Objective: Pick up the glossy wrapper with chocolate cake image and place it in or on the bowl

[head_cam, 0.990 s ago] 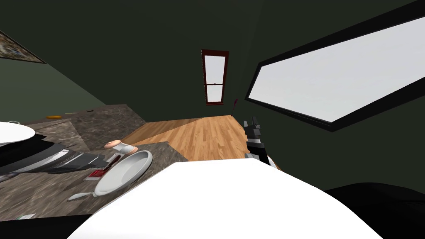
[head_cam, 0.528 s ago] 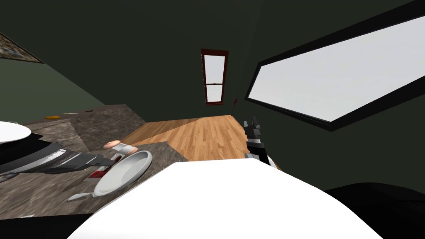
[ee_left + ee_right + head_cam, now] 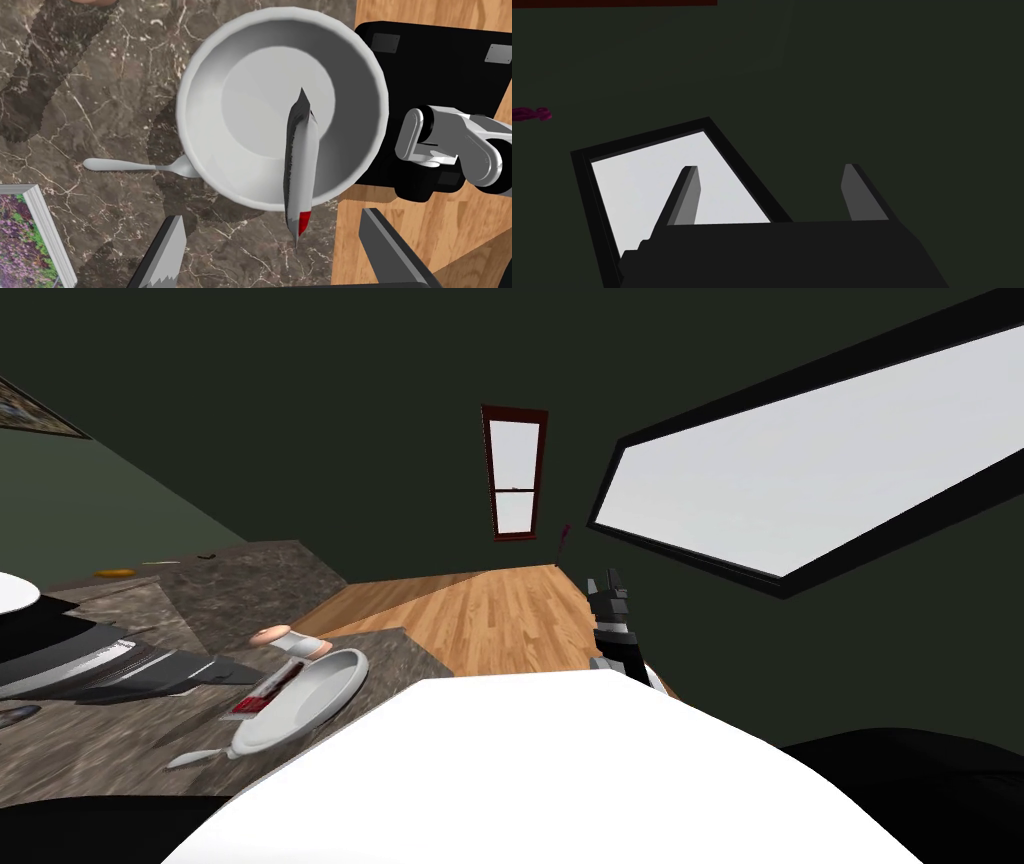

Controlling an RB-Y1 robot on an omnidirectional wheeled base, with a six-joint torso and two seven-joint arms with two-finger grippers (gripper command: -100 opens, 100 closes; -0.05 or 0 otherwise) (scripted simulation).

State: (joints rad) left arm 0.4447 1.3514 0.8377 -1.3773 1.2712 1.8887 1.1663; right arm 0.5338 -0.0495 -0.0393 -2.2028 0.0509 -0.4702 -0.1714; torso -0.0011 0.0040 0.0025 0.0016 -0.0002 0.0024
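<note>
A white bowl (image 3: 240,100) stands on the dark marble counter (image 3: 90,90). The wrapper (image 3: 301,160), seen edge-on, is grey with a red tip. It lies across the bowl's inside and over its near rim. My left gripper (image 3: 272,250) hovers above it, open, with both fingers apart from the wrapper. In the head view the wrapper (image 3: 262,695) shows red at the left edge of the bowl (image 3: 330,683). My right gripper (image 3: 607,586) is held over the wooden floor, open and empty (image 3: 772,192).
A spoon (image 3: 135,166) lies beside the bowl, its head against the rim. A framed flower picture (image 3: 30,230) lies on the counter near my left finger. A white shaker with a pinkish cap (image 3: 290,641) lies behind the bowl. The counter's edge (image 3: 420,653) runs just past the bowl.
My left gripper has opened and let go of the wrapper, which now sits at the bowl's rim instead of left of it. The left arm has drawn back to the left.
</note>
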